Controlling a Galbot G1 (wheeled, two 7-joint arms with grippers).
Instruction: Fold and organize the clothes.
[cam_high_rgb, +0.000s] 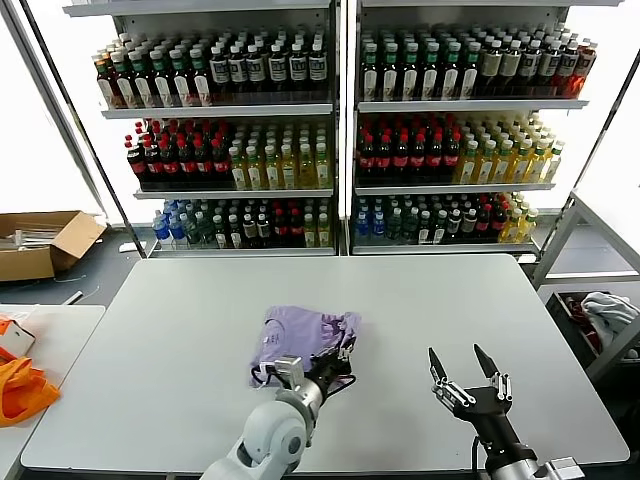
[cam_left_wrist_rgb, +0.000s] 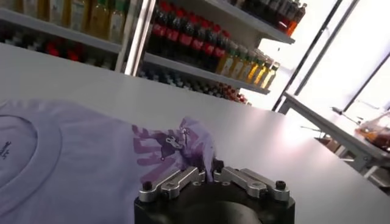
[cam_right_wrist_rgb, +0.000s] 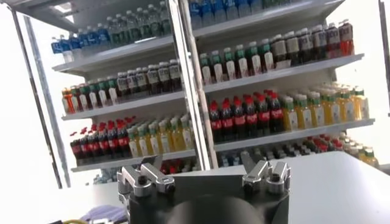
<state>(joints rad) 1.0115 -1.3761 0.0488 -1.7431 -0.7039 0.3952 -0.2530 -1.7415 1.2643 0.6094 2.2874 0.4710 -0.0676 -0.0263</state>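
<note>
Lavender T-shirt (cam_high_rgb: 303, 339) lying bunched and partly folded on the grey table (cam_high_rgb: 180, 330), a little nearer the front edge than the middle. Rumpled, uneven outline; dark purple print showing near its right edge. In the left wrist view the shirt (cam_left_wrist_rgb: 67, 164) spread flat under the camera, ribbed collar curving at one side, purple lettering and small figures close to the fingers.

Left gripper (cam_high_rgb: 322, 372) a little above the table at the right edge of the shirt, touching the cloth. Fingers (cam_left_wrist_rgb: 183, 178) drawn close together at the printed corner, fabric edge sitting between them; looks pinched, jaws nearly closed on the cloth.

Right gripper (cam_high_rgb: 465, 368) hanging above bare table, well apart from the shirt and to its right, near the front edge. Two dark fingers spread wide in a V, nothing between them. In its own wrist view the gripper (cam_right_wrist_rgb: 204, 176) pointed toward the shelves, a small patch of lavender cloth visible low at one side.

Behind the table: tall shelves (cam_high_rgb: 340, 110) packed with bottled drinks in rows. Cardboard box (cam_high_rgb: 40, 243) on the floor at far left. Orange fabric (cam_high_rgb: 22, 388) on a side table at left. White-and-red cloth bundle (cam_high_rgb: 608, 315) at far right.
</note>
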